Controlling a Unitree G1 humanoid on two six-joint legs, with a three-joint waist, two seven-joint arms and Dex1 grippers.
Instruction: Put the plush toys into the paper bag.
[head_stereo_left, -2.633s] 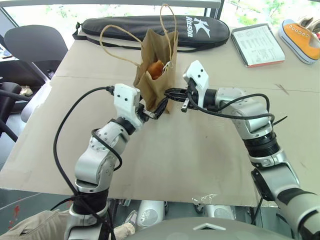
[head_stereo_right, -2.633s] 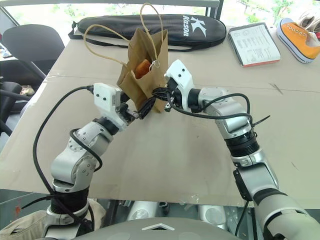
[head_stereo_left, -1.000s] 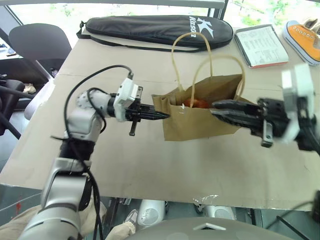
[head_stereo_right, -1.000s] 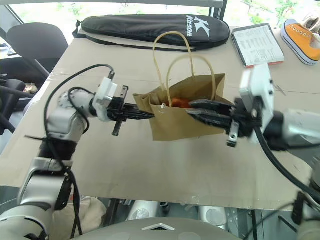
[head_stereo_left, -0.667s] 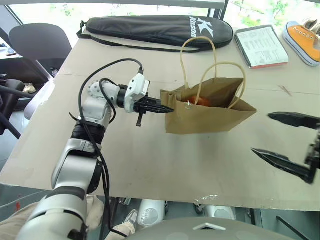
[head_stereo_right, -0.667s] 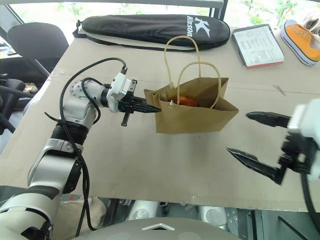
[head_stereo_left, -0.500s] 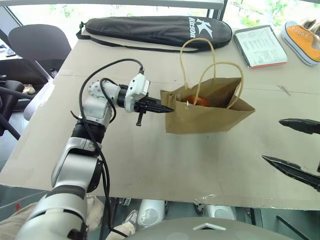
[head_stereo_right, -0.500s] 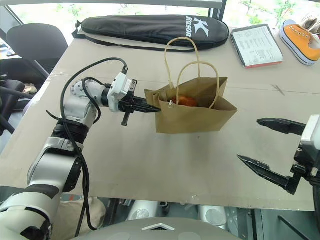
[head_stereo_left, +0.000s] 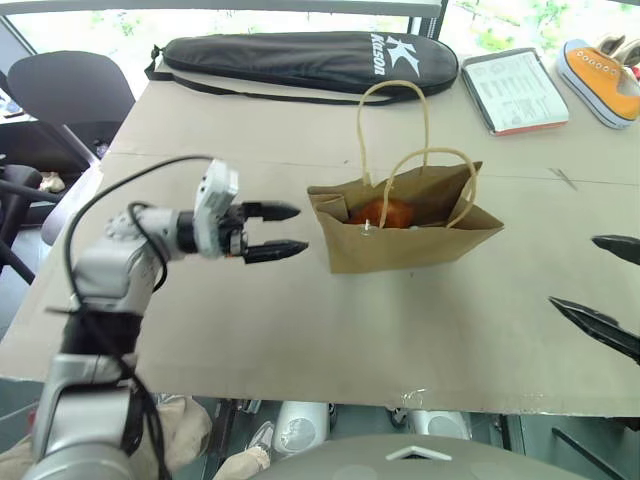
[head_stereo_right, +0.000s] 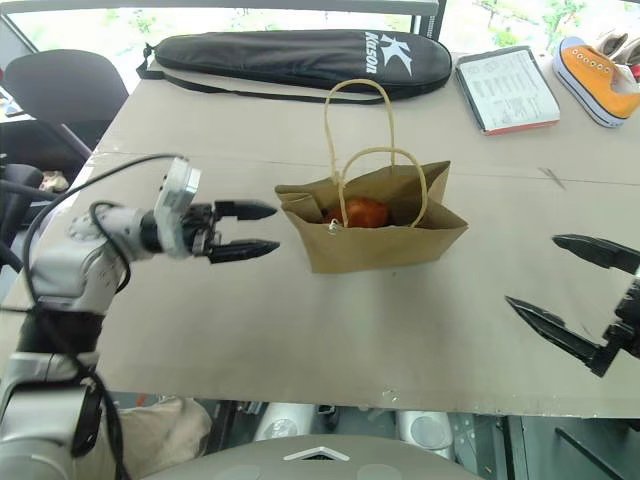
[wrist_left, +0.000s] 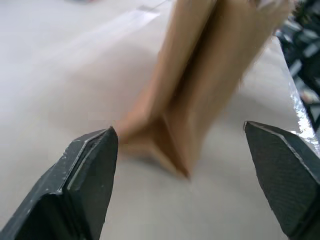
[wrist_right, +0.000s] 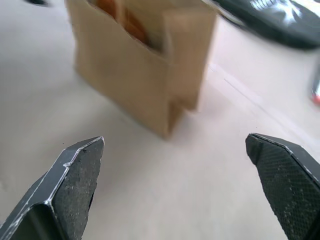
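The brown paper bag (head_stereo_left: 410, 235) stands upright on the table with its mouth open and both twine handles up. An orange-brown plush toy (head_stereo_right: 362, 211) lies inside it, and its top shows through the mouth. My left gripper (head_stereo_left: 297, 229) hovers a short way left of the bag, level, open and empty. My right gripper (head_stereo_right: 535, 270) is well to the right of the bag, near the table's front edge, also open and empty. The left wrist view looks at the bag (wrist_left: 200, 75) end-on between wide-spread fingers (wrist_left: 85, 180). The right wrist view shows the bag (wrist_right: 135, 65) ahead.
A long black racket case (head_stereo_left: 310, 55) lies across the back of the table. A booklet (head_stereo_left: 515, 90) and an orange-and-white sneaker (head_stereo_left: 605, 80) sit at the back right. A dark chair (head_stereo_left: 70, 90) stands off the table's left side.
Both grippers let go of the bag's sides and opened. The left one drew back to the left, the right one far to the right. The bag now stands by itself.
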